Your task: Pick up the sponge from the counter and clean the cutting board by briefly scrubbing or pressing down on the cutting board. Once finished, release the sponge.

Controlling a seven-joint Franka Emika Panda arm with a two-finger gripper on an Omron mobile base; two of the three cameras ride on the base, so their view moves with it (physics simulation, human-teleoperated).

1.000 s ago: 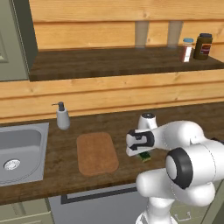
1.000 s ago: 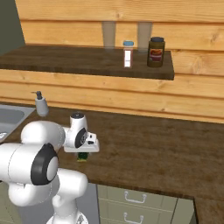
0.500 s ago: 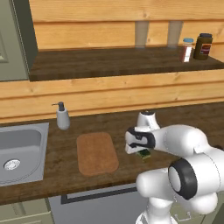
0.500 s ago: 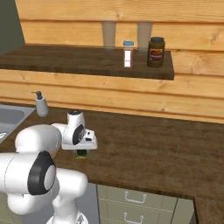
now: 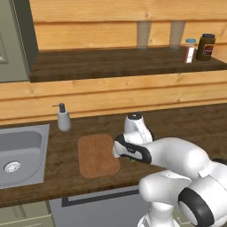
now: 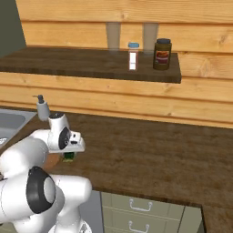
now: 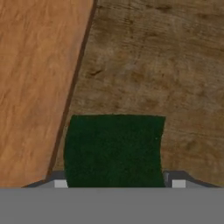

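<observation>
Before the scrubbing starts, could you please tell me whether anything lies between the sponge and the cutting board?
Nothing visible does. The small dark green sponge sits between the claw's fingers, right beside the flat reddish-brown wooden cutting board; only bare dark wood-grain counter separates them.

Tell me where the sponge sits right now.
The sponge sits low in the hand view, under the end effector, over the counter just beside the cutting board's right edge.

The white arm bends up from the lower right of the left base view and reaches toward the middle. Its hand points down. The gripper (image 6: pixel 68 156) sits low at the left of the right base view, its fingers squeezing something green.
</observation>
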